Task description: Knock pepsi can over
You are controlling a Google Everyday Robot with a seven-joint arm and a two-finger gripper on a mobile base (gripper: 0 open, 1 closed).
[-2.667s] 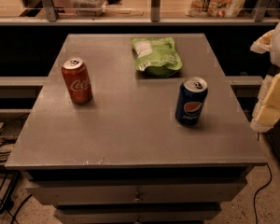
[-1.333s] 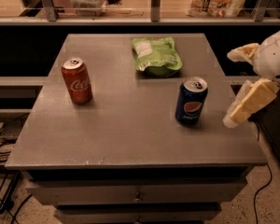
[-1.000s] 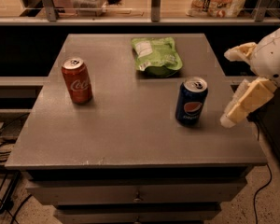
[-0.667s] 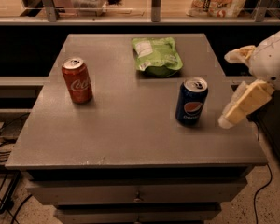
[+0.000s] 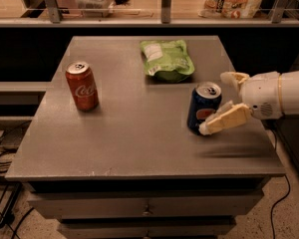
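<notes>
The pepsi can [image 5: 203, 107] is dark blue with a silver top and stands upright on the right half of the grey table [image 5: 134, 133]. My gripper [image 5: 217, 101] comes in from the right edge, open, with one cream finger [image 5: 224, 121] in front of the can's lower right side and the other finger [image 5: 233, 78] behind and right of the can's top. The white arm runs off the right edge of the view.
A red Coca-Cola can [image 5: 81, 85] stands upright on the table's left side. A green snack bag [image 5: 166, 59] lies at the back centre, just behind the pepsi can. A shelf rail with packages runs behind the table. Cables lie on the floor at left.
My gripper has moved left from beside the table's right edge toward the pepsi can, and its near finger now is in front of the can. The can still stands upright.
</notes>
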